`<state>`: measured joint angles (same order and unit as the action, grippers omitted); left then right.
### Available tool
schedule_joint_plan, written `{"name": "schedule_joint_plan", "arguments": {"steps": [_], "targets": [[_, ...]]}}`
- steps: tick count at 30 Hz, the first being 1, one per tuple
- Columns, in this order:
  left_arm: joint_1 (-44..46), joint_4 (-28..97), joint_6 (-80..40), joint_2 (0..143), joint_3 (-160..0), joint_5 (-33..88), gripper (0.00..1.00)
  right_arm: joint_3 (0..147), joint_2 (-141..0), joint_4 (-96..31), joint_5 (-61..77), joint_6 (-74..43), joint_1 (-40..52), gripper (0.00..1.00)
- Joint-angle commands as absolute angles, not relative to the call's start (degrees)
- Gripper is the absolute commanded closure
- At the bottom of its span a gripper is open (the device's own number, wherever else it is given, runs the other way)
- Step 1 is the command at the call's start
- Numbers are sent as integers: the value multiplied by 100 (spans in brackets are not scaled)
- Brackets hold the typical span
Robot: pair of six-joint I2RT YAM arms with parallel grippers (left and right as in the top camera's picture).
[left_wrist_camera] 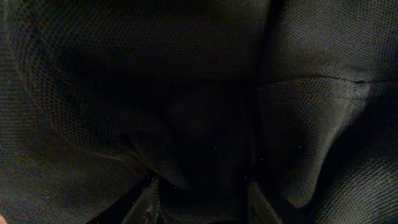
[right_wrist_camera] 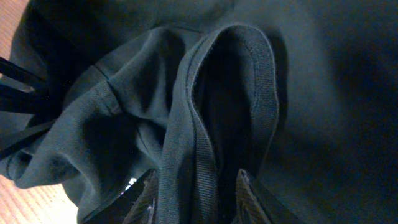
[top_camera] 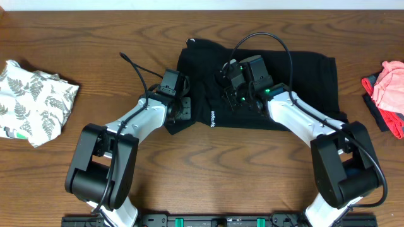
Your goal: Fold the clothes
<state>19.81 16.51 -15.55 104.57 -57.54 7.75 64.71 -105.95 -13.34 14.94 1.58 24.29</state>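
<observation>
Black garment [top_camera: 297,82] lies mid-bench [top_camera: 208,183], long axis left-right, and its right half is flat and smooth. Both arms work the left half.

Left gripper [top_camera: 178,108] sits at the garment's near-left edge, where cloth is bunched. The left wrist view is all dark mesh fabric up close. Cloth hangs down between the fingers [left_wrist_camera: 149,205]. Jaws look part-way apart, but I cannot tell if it's a real pinch.

Right gripper [top_camera: 235,94] is over the garment's middle, just right of the small white logo [top_camera: 213,117]. In the right wrist view a ribbed band [right_wrist_camera: 186,155] stands up in a loop and runs down between the fingers. Jaws are part open, with a gap showing on one side of the band. Cannot tell if it's gripped or just straddled.

Key relation: the loose cloth is at or left of both grippers and the flat body runs off to the right. Likely next move is carrying the left part rightward along the long axis. The left arm is nearer the free edge.

Fern piece [top_camera: 35,101] is far left and pink piece [top_camera: 390,85] far right. Both are well apart from the arms and not yet folded.
</observation>
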Motion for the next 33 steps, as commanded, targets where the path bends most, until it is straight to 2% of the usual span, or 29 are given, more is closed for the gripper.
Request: {"name": "schedule_joint_plan", "arguments": {"steps": [1, 4, 5, 7, 11, 18, 26, 33], "targets": [[1968, 1732, -1503, 10792, -5658, 834, 54, 6490, -10879, -1363, 1439, 242, 2482, 61], [1968, 1732, -1503, 10792, -5658, 836, 53, 6490, -11083, -1396, 1533, 222, 2484, 63], [1968, 1732, -1503, 10792, -5658, 834, 54, 6490, -11122, -1393, 1592, 222, 2484, 70], [1968, 1732, -1503, 10792, -5658, 834, 54, 6490, -11155, -1391, 1608, 220, 2484, 99], [1968, 1730, -1503, 10792, -5658, 834, 54, 6493, -11124, -1347, 1544, 202, 2469, 99], [1968, 1765, -1500, 10792, -5658, 834, 54, 6499, -10761, -1240, 878, -698, 1979, 99], [1968, 1772, -1503, 10792, -5658, 834, 54, 6499, -10495, -1245, 858, -731, 1081, 99], [1968, 1772, -1503, 10792, -5658, 834, 54, 6499, -10501, -1219, 854, -722, 897, 99]]}}
